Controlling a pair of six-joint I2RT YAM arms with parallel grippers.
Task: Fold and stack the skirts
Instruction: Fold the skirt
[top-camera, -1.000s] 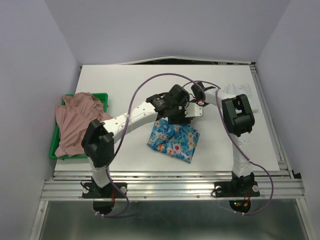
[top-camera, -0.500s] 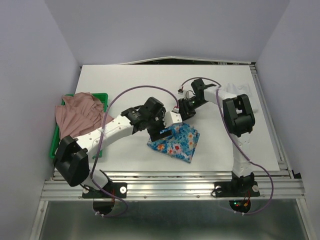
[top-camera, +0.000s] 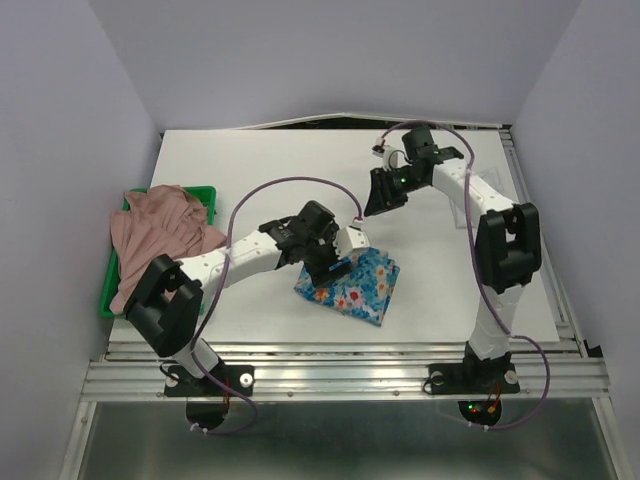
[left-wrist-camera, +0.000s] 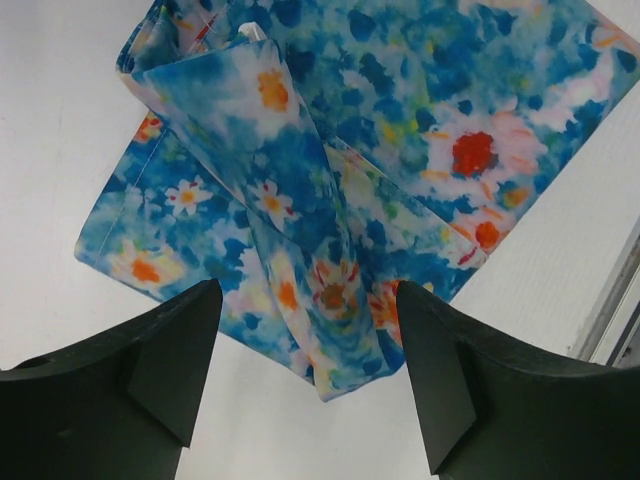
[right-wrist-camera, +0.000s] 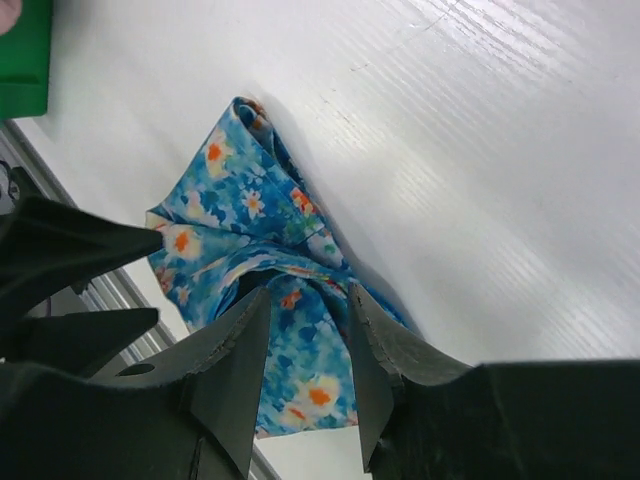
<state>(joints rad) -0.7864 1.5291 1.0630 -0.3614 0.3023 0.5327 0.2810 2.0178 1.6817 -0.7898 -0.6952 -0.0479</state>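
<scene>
Two skirts are plain to see from above: one blue flowered skirt (top-camera: 352, 285), folded into a small packet near the front middle of the white desk (top-camera: 250, 170), and one pink skirt (top-camera: 155, 245), heaped loosely on the single green tray (top-camera: 205, 192) at the desk's left edge and spilling over the tray's right rim. There are two arms, each with one gripper. The left gripper (top-camera: 335, 266) hangs at the upper left edge of the blue packet. The right gripper (top-camera: 378, 200) sits apart from the cloth, farther back on the desk. The overhead view alone shows the tray, the pink heap and how the two arms stand to each other, but it is too coarse to show the jaws. The left wrist view fills that in: the left gripper (left-wrist-camera: 308, 295) is spread wide with nothing in it, and a raised ridge of the flowered cloth (left-wrist-camera: 300, 200) runs up from the gap between its two fingers, with layered edges fanning out on either side. The right wrist view shows the right gripper (right-wrist-camera: 308, 300) parted by a narrower gap, also holding nothing, with the blue skirt (right-wrist-camera: 260, 220) lying on the desk beyond it and a corner of the tray (right-wrist-camera: 20, 60) at the upper left.
</scene>
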